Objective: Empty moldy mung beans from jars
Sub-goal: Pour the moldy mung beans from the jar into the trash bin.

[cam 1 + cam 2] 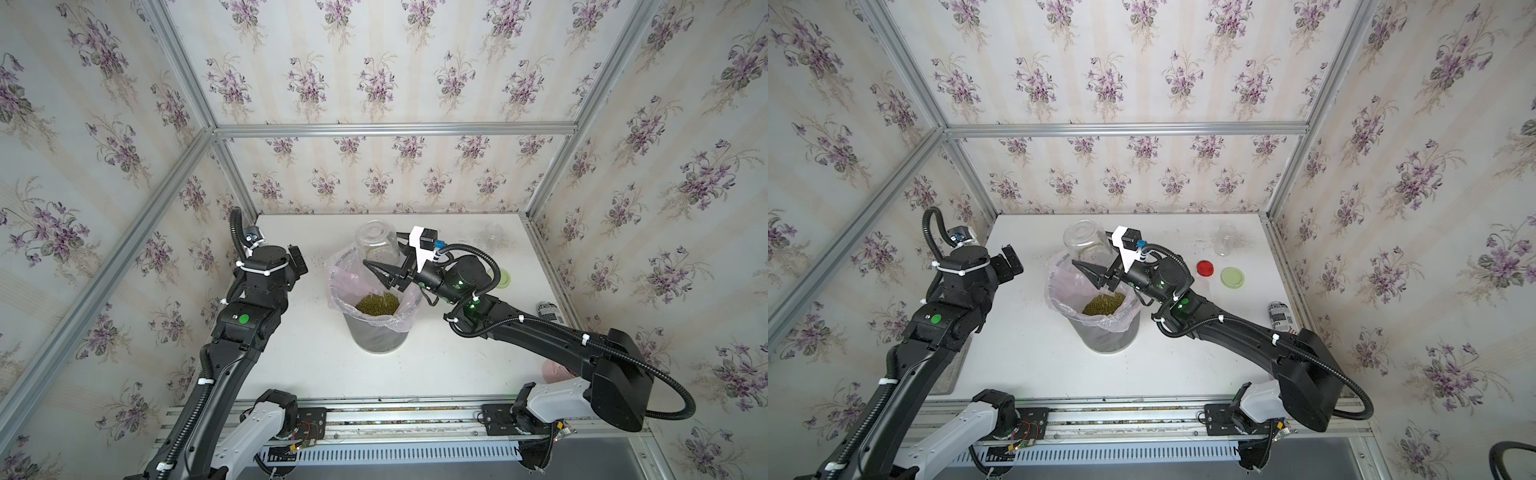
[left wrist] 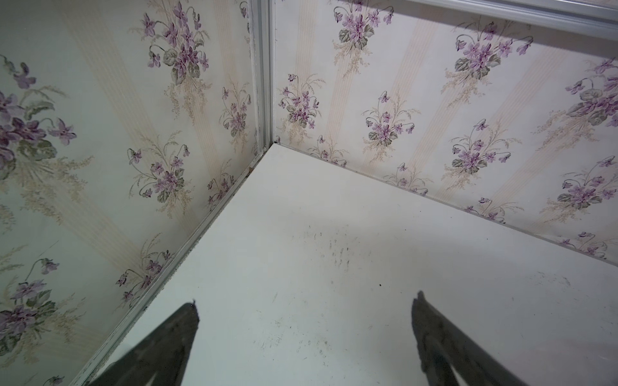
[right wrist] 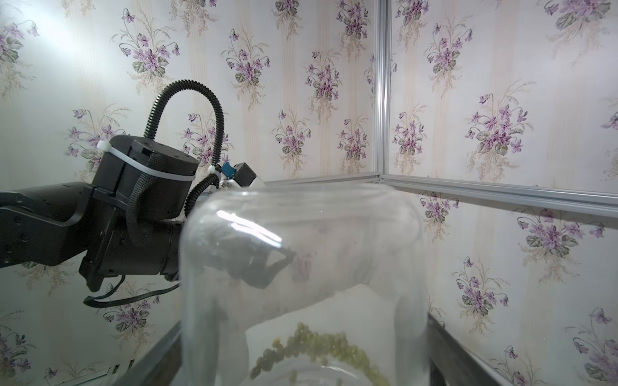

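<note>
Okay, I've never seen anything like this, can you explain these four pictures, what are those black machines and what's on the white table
Those are two robot arms, left and right, mounted at the near edge of the table, each ending in a two-finger gripper. The two wide pictures come from one camera head overhead; the other two from a camera on each wrist. The right gripper holds a clear jar upside down over a grey bin with a pink liner, where green mung beans lie piled. The left gripper is open and empty, above the table's far corner. Also on the table: a second clear jar, a red lid, a pale green lid and a printed can.
</note>
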